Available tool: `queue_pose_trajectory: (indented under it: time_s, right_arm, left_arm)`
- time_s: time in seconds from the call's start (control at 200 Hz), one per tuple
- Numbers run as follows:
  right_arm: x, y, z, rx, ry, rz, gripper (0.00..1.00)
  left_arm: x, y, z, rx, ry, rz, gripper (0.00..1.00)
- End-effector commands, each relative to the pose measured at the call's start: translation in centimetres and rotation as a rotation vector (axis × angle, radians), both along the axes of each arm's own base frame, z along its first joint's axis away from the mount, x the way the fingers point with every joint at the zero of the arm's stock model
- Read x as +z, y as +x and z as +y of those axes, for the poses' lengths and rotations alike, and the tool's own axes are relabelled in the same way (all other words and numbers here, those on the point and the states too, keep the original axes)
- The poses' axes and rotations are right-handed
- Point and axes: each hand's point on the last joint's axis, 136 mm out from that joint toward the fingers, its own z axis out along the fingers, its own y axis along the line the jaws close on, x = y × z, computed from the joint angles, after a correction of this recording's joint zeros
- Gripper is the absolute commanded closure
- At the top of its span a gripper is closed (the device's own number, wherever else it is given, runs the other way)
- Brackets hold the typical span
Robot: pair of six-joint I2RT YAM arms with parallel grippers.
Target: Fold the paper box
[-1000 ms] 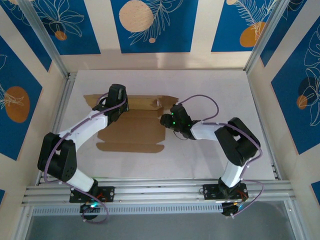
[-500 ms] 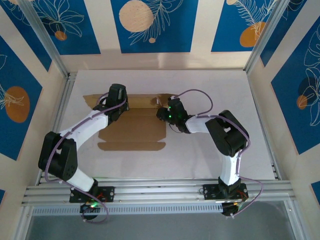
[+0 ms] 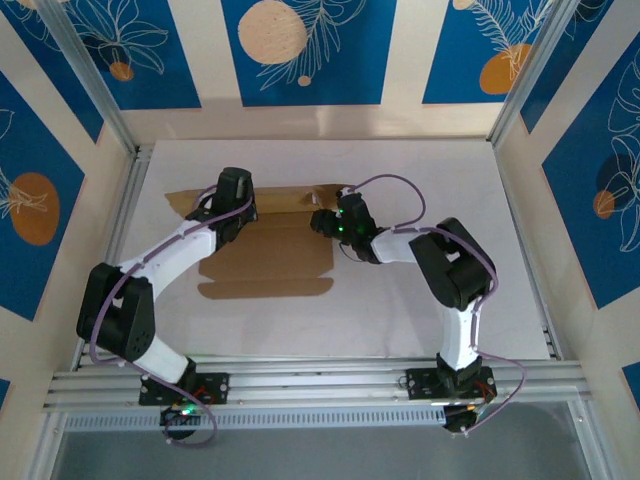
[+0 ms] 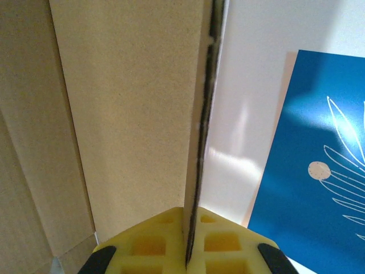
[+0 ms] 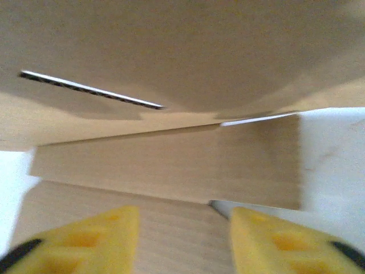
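The paper box is a flat brown cardboard sheet with flaps, lying left of the table's middle. My left gripper is at its rear left, shut on the edge of a raised cardboard panel. In the left wrist view the yellow fingers pinch that panel edge-on, the left gripper holding it upright. My right gripper is at the sheet's rear right corner, open. In the right wrist view the right gripper has its yellow fingers spread over flat cardboard, with a raised flap just ahead.
The white table is walled by blue and cream patterned panels. Aluminium posts stand at the rear corners, and a metal rail runs along the near edge by the arm bases.
My right gripper has moved left and farther back to the sheet's rear right corner, and its jaws now stand open. The left gripper has kept its grip in place.
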Motion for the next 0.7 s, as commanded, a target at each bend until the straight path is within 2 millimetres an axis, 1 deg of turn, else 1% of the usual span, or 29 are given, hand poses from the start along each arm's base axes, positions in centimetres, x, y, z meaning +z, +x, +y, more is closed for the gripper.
queue_pose_trajectory:
  time_s: [0.0, 0.03, 0.06, 0.135, 0.2, 0.26, 0.315, 0.38, 0.44, 0.505, 0.58, 0.64, 0.695]
  right_arm:
    - [-0.4, -0.1, -3.4, -0.151, -0.153, 0.044, 0.42]
    - [-0.7, -0.3, -3.7, -0.175, -0.164, 0.052, 0.40]
    - [-0.8, -0.6, -3.6, -0.179, -0.172, 0.041, 0.39]
    - [0.2, -0.7, -2.8, -0.164, -0.170, -0.075, 0.36]
    - [0.8, -0.9, -2.9, -0.169, -0.170, -0.144, 0.34]
    - [0.6, -0.7, -3.1, -0.166, -0.171, -0.152, 0.33]
    - [0.8, -0.6, -3.2, -0.165, -0.174, -0.153, 0.34]
    - [1.1, -0.4, -2.5, -0.133, -0.135, -0.154, 0.36]
    - [0.4, -0.1, -1.9, -0.109, -0.093, -0.106, 0.37]
    - [-0.4, 0.4, -1.8, -0.094, -0.074, -0.065, 0.36]
    - [-1.0, 1.3, -1.8, -0.073, -0.079, -0.038, 0.34]
    - [-1.3, 2.1, -1.6, -0.043, -0.068, -0.021, 0.34]
    - [-1.2, 2.6, -1.4, -0.014, -0.041, -0.028, 0.34]
  left_arm:
    - [-2.4, -0.9, -0.1, -0.008, 0.002, 0.098, 1.00]
    - [-2.4, -0.9, -0.1, -0.006, 0.003, 0.102, 1.00]
    - [-2.3, -0.9, 0.0, -0.002, 0.010, 0.107, 1.00]
    - [-1.9, -0.8, 0.2, 0.011, 0.024, 0.117, 1.00]
    - [-1.1, -0.7, 0.6, 0.034, 0.036, 0.119, 1.00]
    - [0.0, -0.6, 1.2, 0.053, 0.066, 0.114, 1.00]
    - [0.9, -0.4, 1.4, 0.068, 0.075, 0.107, 1.00]
    - [1.6, 0.0, 1.4, 0.076, 0.071, 0.090, 1.00]
    - [2.2, 0.4, 1.3, 0.077, 0.066, 0.086, 1.00]
    - [2.3, 0.7, 0.9, 0.066, 0.061, 0.084, 1.00]
    - [1.9, 0.8, 0.6, 0.059, 0.049, 0.094, 1.00]
    - [1.7, 0.8, 0.6, 0.060, 0.048, 0.098, 1.00]
    - [1.4, 0.8, 0.6, 0.062, 0.052, 0.103, 1.00]
